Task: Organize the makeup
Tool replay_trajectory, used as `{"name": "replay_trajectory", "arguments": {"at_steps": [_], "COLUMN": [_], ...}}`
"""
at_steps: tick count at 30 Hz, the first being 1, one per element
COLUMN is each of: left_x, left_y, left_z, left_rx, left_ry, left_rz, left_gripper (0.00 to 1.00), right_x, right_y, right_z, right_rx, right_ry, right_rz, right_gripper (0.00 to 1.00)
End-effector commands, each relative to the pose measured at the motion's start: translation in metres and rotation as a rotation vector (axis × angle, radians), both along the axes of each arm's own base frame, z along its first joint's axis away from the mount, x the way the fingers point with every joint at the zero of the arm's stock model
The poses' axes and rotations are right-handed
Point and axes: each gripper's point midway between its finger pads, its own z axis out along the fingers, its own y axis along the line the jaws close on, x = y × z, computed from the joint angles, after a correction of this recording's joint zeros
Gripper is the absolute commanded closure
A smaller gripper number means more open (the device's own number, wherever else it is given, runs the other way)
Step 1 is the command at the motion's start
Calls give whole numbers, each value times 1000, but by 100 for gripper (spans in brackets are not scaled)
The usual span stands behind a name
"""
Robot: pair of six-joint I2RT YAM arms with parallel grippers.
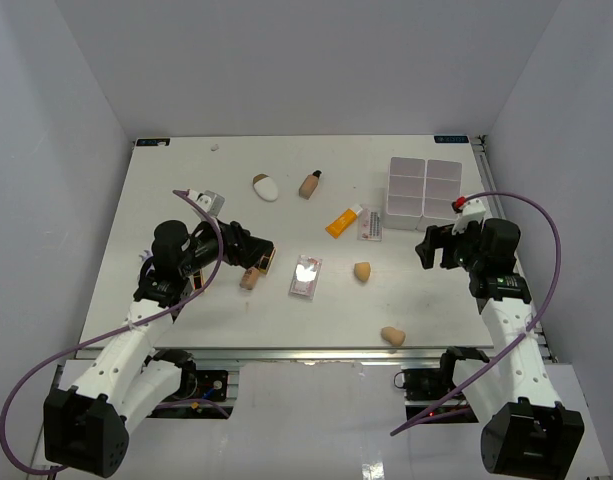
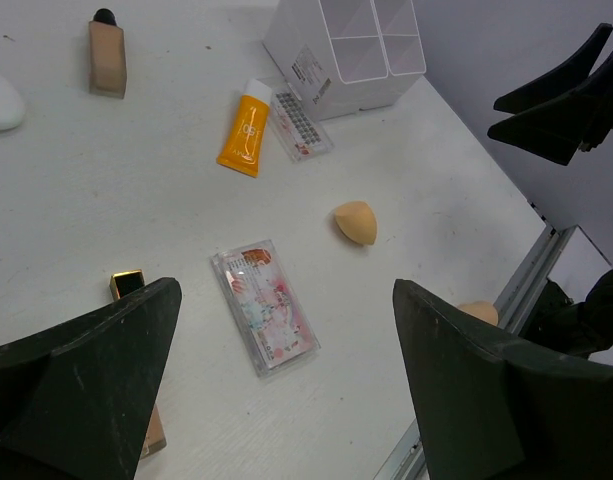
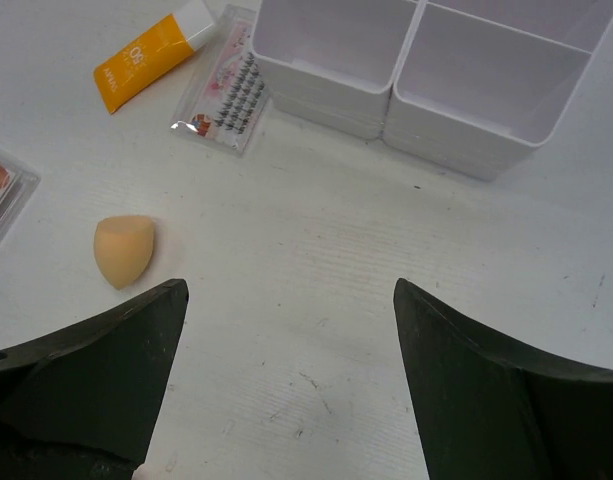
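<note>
On the white table we see both arms at the near edge, w/ the makeup scattered across the top, all of it outside the white 6-compartment box at the far R. The L gripper hangs well above the table L of centre, fingers spread wide & nothing btw them. The R gripper sits just this side of the box, also wide open and holding nothing. Biggest of the makeup, a clear-pink palette lies flat mid-table, just R of the L gripper. A smaller lash palette lies just beside the box's L wall, w/ the orange tube on its L side, white cap toward the box. A tan bottle w/ a dark cap lies toward the far edge, and the white-and-brown oval piece lies nr it on its L. A second tan bottle lies at the L gripper, partly hidden under one finger in the wrist view. One tan sponge rests R of the clear-pink palette, apart from it. The other sponge sits nr the table's near edge.
</note>
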Motion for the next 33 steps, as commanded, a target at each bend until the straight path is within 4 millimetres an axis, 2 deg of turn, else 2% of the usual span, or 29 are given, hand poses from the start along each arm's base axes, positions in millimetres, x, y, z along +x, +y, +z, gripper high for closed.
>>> {"name": "replay_trajectory", "arguments": {"at_steps": [1,4,7,10,14,17,21,27,33], "left_x": [-4,-5,-5,-4,-3,-3,-3,-2,-1], "left_y": [-7,-8,-8,-9,-9,-9,-10,-12,-11], "left_z": [20,21,21,19,15,13,12,9,9], "left_rx": [-27,-27,-28,-26,-21,-15,-14,-14,-9], "left_ry": [-28,-30,-26,-19,-5,0,2,18,15], "left_rz": [-45,-48,-48,-51,-52,-51,-53,-66,-59], "left_gripper": [2,2,2,2,2,2,2,2,2], "right_x": [-17,-46,-65,-81,-94,-96,-112,-145,-149], "right_y": [31,54,62,72,81,79,79,84,90], "right_z": [31,41,45,28,3,-3,-18,-56,-83], "right_rx": [-117,-188,-216,-234,-251,-298,-367,-476,-528], "right_ry": [-143,-191,-125,-18,140,206,297,417,496], "right_rz": [358,614,710,828,844,817,892,1068,1111], "right_gripper": [10,10,10,10,8,6,1,12,19]}}
